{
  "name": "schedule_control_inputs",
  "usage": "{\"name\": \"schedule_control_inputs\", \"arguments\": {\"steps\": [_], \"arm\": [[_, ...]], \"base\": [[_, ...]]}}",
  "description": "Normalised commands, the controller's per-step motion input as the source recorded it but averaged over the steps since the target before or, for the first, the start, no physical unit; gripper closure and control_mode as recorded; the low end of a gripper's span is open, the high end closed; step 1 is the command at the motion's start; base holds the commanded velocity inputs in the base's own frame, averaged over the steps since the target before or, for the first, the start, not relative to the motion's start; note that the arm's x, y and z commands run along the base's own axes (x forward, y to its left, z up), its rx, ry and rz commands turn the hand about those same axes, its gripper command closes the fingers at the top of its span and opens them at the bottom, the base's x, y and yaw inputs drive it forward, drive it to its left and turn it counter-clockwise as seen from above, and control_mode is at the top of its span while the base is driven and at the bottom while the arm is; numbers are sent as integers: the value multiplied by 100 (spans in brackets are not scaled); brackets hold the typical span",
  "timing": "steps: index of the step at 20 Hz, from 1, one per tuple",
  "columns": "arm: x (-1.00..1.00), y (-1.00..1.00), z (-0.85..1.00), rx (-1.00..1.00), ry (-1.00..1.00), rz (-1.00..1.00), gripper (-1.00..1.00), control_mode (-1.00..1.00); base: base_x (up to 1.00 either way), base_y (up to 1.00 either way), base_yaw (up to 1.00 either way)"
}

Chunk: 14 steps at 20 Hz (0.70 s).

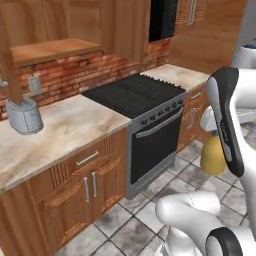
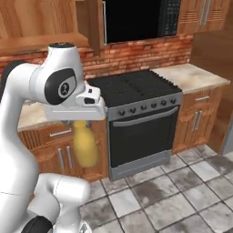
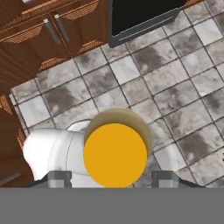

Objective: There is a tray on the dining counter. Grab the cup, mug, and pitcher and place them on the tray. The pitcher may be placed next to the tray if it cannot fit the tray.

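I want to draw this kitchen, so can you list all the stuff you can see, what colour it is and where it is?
pitcher: one, mustard yellow, hanging from the claw above the floor, in front of the cabinets
toaster: one, grey, on the kitchen counter by the brick wall
stove: one, black top, black oven door with silver trim, between the cabinets
kitchen counter: beige marbled top, either side of the stove
cabinets: wooden, silver handles, below the counter
brick wall: red, behind the stove
floor: grey tiles
robot arm: one, white with dark joints
claw: one, dark tips either side of the pitcher, holding it
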Motion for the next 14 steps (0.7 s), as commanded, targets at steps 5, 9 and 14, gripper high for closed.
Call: {"name": "schedule_control_inputs", "arguments": {"steps": [5, 9, 14], "arm": [[0, 0, 0, 0, 0, 0, 100, 100], [0, 0, 0, 0, 0, 0, 100, 100], [0, 0, 0, 0, 0, 0, 100, 100]], "base": [[0, -14, -79], [0, -17, -81], [0, -14, -81]]}}
